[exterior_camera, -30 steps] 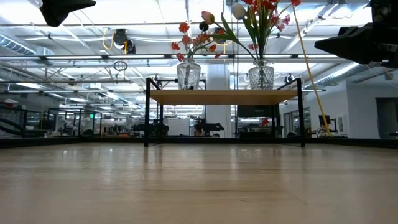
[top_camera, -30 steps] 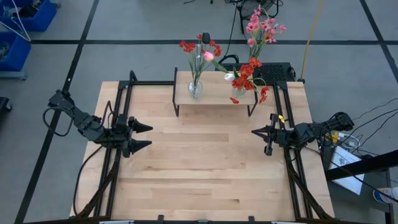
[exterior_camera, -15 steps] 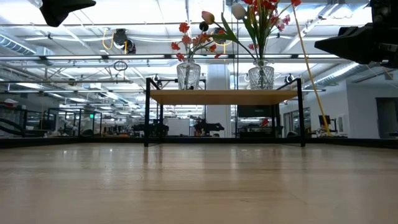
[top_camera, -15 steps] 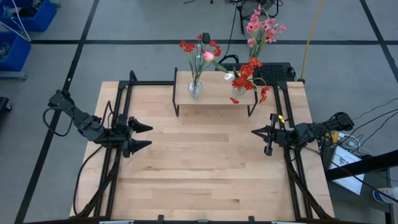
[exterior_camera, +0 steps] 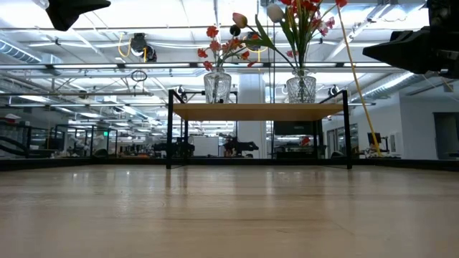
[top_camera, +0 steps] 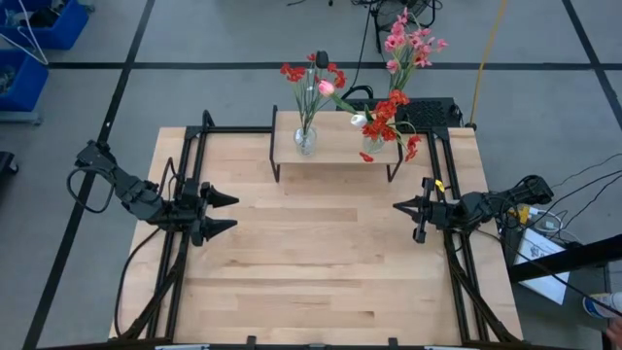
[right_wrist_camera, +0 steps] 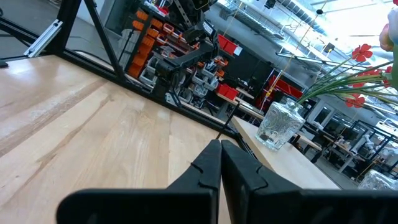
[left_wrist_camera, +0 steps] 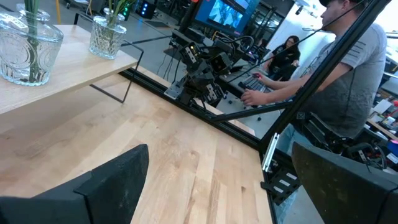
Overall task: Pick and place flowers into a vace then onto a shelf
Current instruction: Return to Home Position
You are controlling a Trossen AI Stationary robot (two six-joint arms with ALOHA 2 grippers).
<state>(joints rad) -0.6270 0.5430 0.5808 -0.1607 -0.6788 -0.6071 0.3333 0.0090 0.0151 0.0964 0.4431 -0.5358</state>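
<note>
Upright on the shelf (top_camera: 335, 136), the flowers (top_camera: 309, 78) stood as thin green stems topped with small red blossoms, with a pink bud (top_camera: 326, 87) and a white bud (top_camera: 358, 120) among them. A taller spray of pink blossoms (top_camera: 408, 41) rose from the fuller bunch on the right.

Two clear glass vases held them: the left vase (top_camera: 305, 142) with the sparser red bunch and the right vase (top_camera: 374, 145) with the red and pink mix. Both sat on the light plank, well apart from each other. The shelf stood at the far edge of the tabletop (top_camera: 311, 262).

Two arms waited at the sides. The left tool (top_camera: 236, 213) hung above the tabletop's left side, released with its fingers spread wide. The right tool (top_camera: 397, 205) hung over the right side, clenched on nothing.

From the low view the tallest blossoms ran off the upper edge. The left wrist view caught only the vase bodies and lower stems, plus a person (left_wrist_camera: 348, 81) in a grey shirt beyond the tabletop, partly cut off.
</note>
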